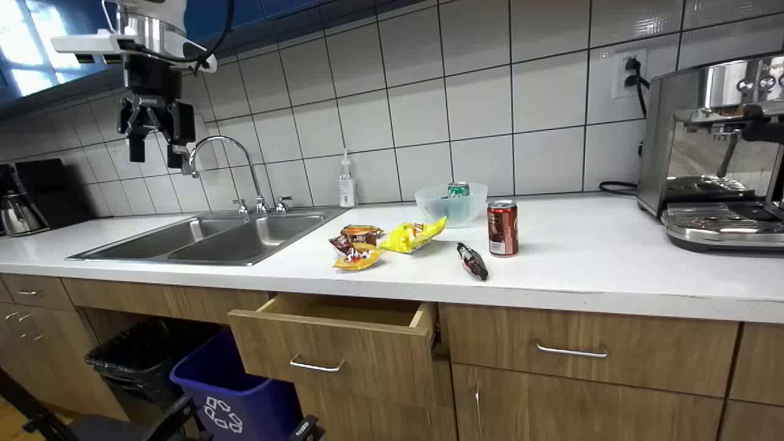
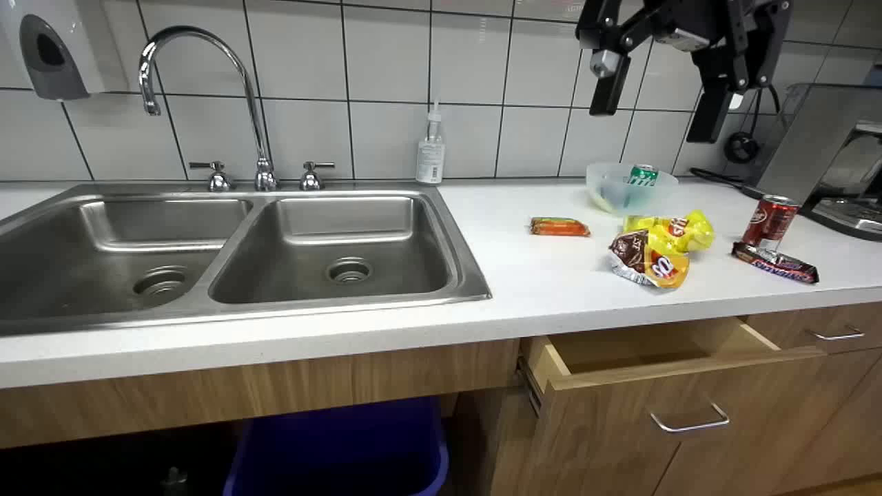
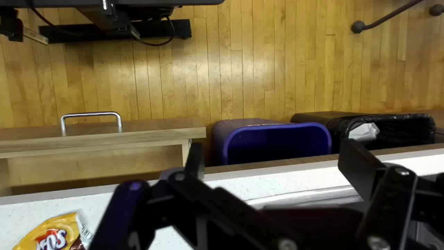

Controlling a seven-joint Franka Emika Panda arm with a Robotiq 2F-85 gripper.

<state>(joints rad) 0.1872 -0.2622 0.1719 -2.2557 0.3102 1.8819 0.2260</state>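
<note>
My gripper (image 1: 156, 154) is open and empty, raised high above the counter, with its fingers pointing down. It also shows in an exterior view (image 2: 658, 114) and in the wrist view (image 3: 274, 159). It touches nothing. On the counter lie a yellow bag (image 1: 411, 237), a brown and orange bag (image 1: 358, 258), an orange packet (image 2: 559, 226) and a dark candy bar (image 1: 471, 261). A red can (image 1: 502, 228) stands upright behind the bar. A translucent bowl (image 1: 473, 207) holds a green can (image 1: 458, 190). In the wrist view only the brown and orange bag (image 3: 52, 234) shows.
A wooden drawer (image 1: 331, 349) stands open below the counter. A blue recycling bin (image 1: 245, 404) and a black bin (image 1: 138, 361) stand beneath. A sink (image 2: 475, 286) with a tall faucet (image 2: 258, 124), a pump bottle (image 2: 431, 155) and an espresso machine (image 1: 723, 153) are around.
</note>
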